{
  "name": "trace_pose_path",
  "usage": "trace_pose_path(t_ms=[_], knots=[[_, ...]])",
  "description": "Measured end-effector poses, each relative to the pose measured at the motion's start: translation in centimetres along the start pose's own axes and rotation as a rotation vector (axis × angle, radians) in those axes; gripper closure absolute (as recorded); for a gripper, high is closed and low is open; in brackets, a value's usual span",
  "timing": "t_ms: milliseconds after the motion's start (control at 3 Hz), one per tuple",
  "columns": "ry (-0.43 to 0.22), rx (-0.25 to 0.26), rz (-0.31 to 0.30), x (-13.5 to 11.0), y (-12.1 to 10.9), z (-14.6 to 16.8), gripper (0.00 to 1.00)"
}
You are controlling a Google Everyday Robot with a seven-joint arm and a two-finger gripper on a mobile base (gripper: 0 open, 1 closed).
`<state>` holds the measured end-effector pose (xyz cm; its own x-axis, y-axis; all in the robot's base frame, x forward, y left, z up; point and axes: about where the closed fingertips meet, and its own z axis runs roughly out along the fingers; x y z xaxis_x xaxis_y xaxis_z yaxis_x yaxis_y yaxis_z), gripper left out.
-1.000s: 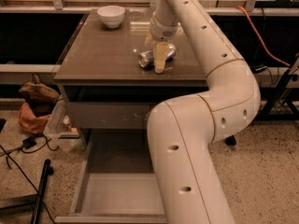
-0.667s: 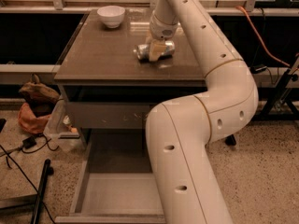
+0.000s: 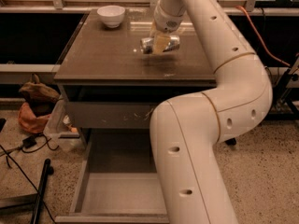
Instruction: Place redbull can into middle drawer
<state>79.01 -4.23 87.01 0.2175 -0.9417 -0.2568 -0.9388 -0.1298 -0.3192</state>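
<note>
The redbull can point(image 3: 148, 45), slim and shiny silver, lies on its side in my gripper point(image 3: 161, 42), held a little above the brown countertop point(image 3: 103, 59) near its back middle. The gripper's tan fingers are shut around the can's middle. My white arm comes down from the gripper along the right side and covers the right part of the cabinet. The middle drawer point(image 3: 117, 192) stands pulled out low at the front, with a flat bare floor and low side walls; its right part is hidden behind my arm.
A white bowl point(image 3: 111, 15) sits at the counter's back left. A closed drawer front with pale scratches point(image 3: 112, 115) is above the open drawer. An orange bag point(image 3: 33, 111), a white bin point(image 3: 58, 127), cables and a black pole point(image 3: 41, 190) lie on the floor at left.
The gripper has closed on the can and lifted it off the countertop, moving it slightly up and to the right.
</note>
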Motion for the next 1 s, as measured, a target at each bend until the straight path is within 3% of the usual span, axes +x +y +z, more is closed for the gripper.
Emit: trace_pose_path(t_ms=[333,667,1000], knots=[[-0.065,0.004,0.02,-0.2,0.4,0.7,1.0],[-0.065,0.004,0.02,-0.2,0.4,0.7,1.0],[-0.103,-0.021,0.055,-0.6,1.9,-0.7,1.0]])
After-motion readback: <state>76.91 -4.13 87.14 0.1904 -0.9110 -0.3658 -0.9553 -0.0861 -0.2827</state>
